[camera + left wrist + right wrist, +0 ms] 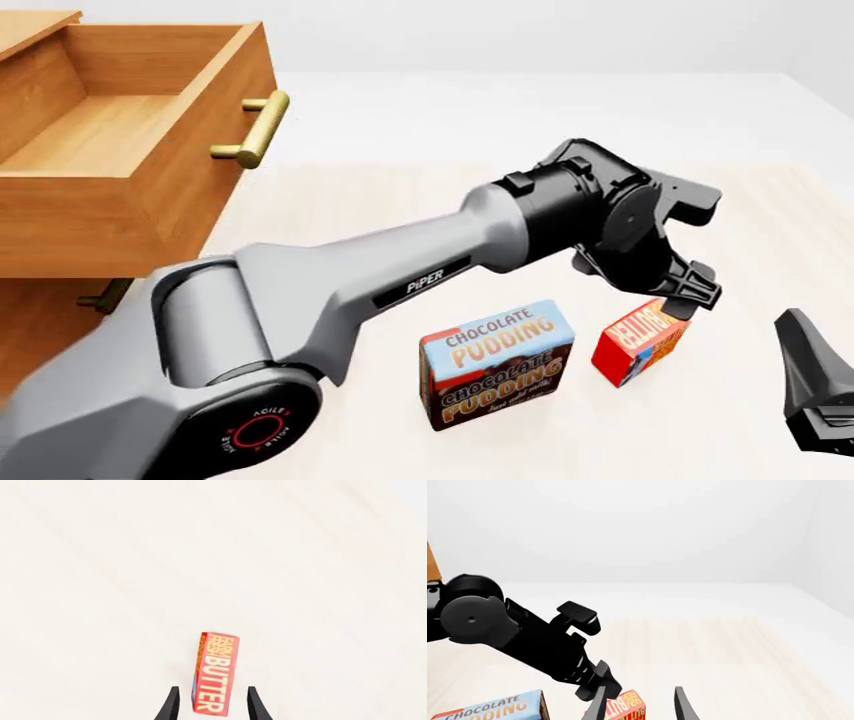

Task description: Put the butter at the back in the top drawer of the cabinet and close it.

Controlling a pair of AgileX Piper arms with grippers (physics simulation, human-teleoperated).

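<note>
The butter (639, 342), a small red box with white lettering, stands on the table to the right of the pudding box. My left gripper (685, 292) has reached across from the left and hangs just over the butter. In the left wrist view it is open, with its fingertips (172, 703) on either side of the butter (216, 675) and a gap on each side. The top drawer (127, 135) of the cabinet (40, 315) is pulled out at the far left, brass handle (254, 130) forward, and looks empty. My right gripper (640, 705) is open and holds nothing, low at the right.
A blue-and-brown chocolate pudding box (497, 366) stands upright just left of the butter, close under the left forearm. The handle of a lower drawer (102, 296) shows under the open drawer. The right gripper's black body (814, 392) sits at the front right edge.
</note>
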